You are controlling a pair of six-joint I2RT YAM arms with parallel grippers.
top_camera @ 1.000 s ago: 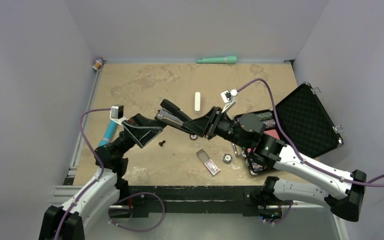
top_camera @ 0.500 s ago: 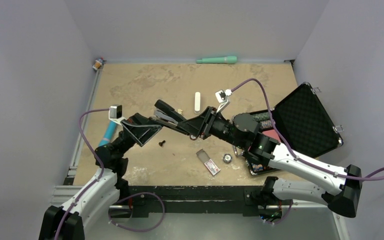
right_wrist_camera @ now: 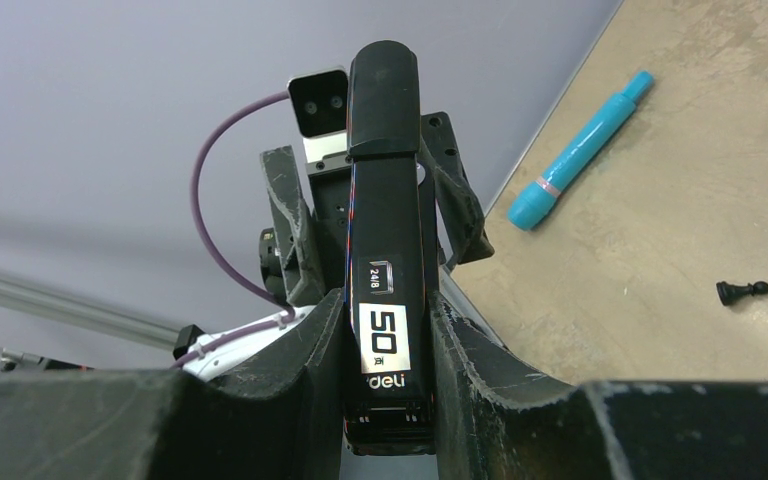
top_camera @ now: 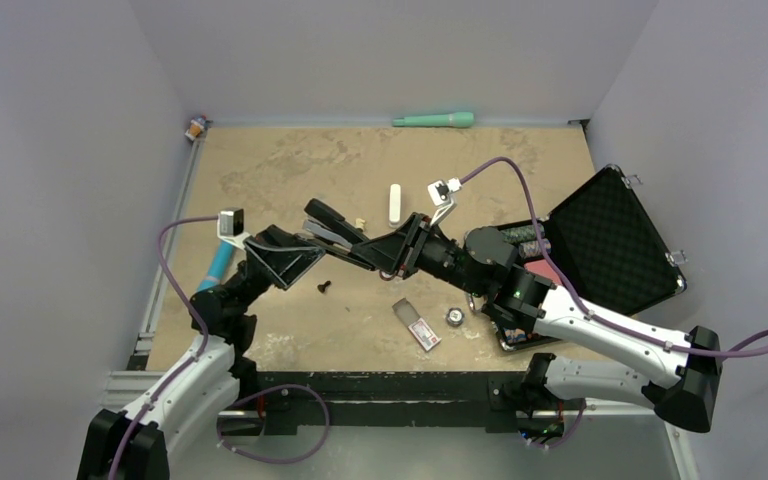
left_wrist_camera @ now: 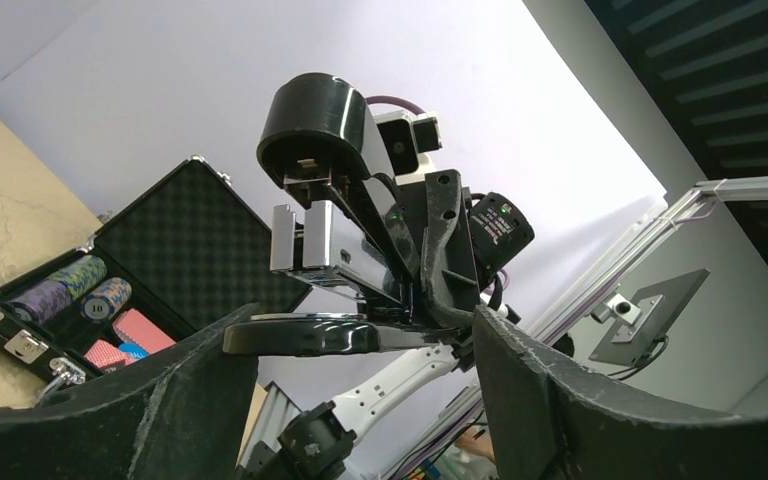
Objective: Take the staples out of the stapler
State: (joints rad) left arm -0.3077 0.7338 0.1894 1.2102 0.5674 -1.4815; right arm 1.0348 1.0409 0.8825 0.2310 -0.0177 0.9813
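Note:
The black stapler (top_camera: pixel 332 230) is held in the air over the middle of the table, its hinged parts spread apart. My right gripper (top_camera: pixel 378 252) is shut on its rear end; in the right wrist view the fingers (right_wrist_camera: pixel 305 350) press both sides of the stapler (right_wrist_camera: pixel 390 240). My left gripper (top_camera: pixel 310 254) is open, its fingers on either side of the stapler's front end. The left wrist view shows the stapler's black top, silvery magazine (left_wrist_camera: pixel 325 250) and black base between my wide-open left gripper (left_wrist_camera: pixel 360 328). I cannot tell whether the left fingers touch it.
On the table lie a blue pen (top_camera: pixel 217 262), a small black piece (top_camera: pixel 324 287), a white stick (top_camera: pixel 394 203), a small box (top_camera: pixel 418 325) and a round bit (top_camera: pixel 453 316). An open black case (top_camera: pixel 605 235) with chips stands right. A green tool (top_camera: pixel 435 120) lies at the back.
My right arm has carried the stapler leftward, bringing its front end between the left gripper's fingers. The left arm has hardly moved.

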